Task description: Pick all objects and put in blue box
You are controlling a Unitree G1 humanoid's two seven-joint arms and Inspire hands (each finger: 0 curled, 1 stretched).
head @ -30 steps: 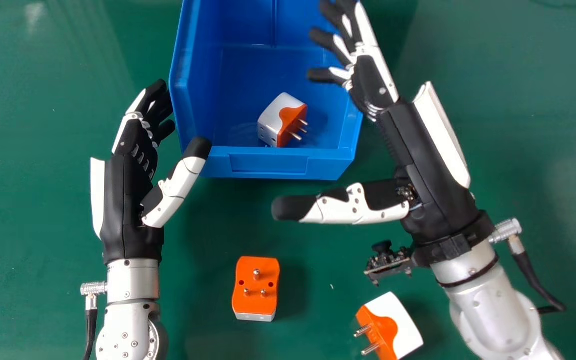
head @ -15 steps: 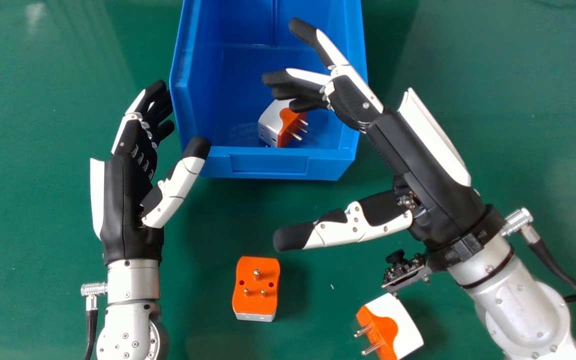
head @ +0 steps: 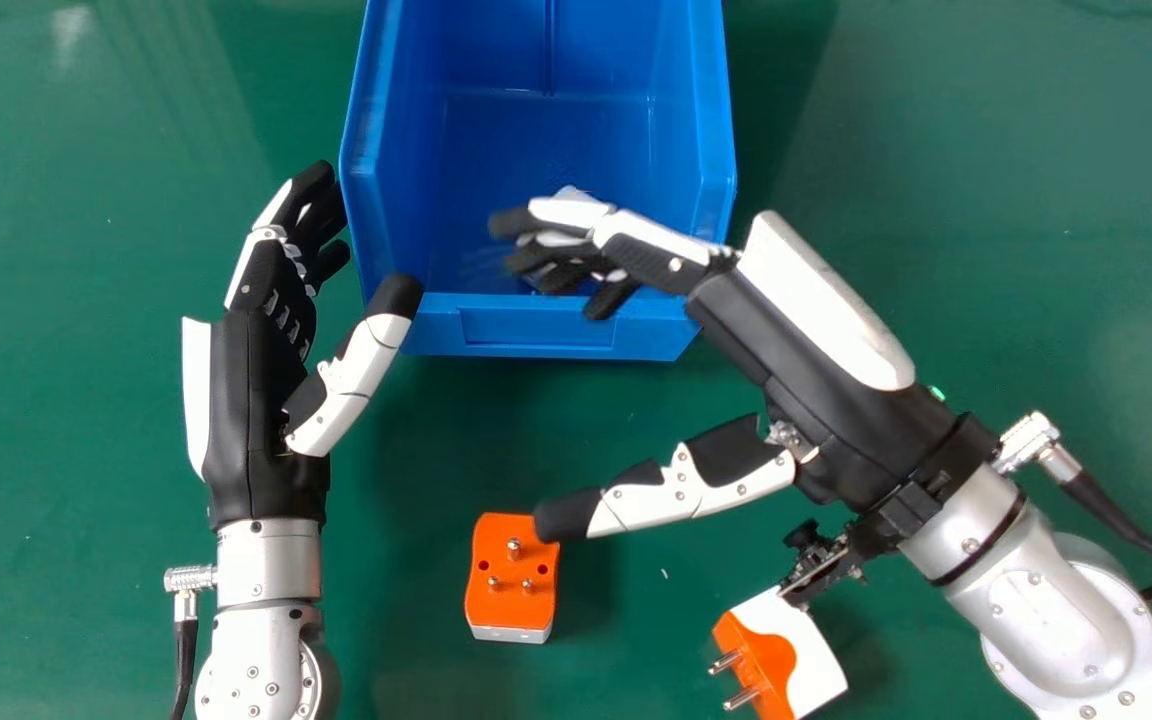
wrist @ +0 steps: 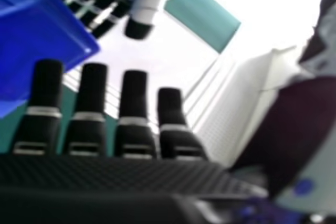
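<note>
Head view; orange-topped adapter (head: 511, 590) near right robot hand (head: 826, 410)

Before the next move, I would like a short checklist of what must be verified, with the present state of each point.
1. Right hand open and holding nothing: ok.
2. Blue box open at the top: ok.
3. Right fingers away from above the box: not ok, they extend over its near part.
4. Pins-up adapter free from above: not ok, the right thumb tip overlaps its corner in the head view.
5. Side-lying adapter untouched by the wrist camera bracket: cannot tell, they overlap in view.
6. Left hand holding nothing: ok.
</note>
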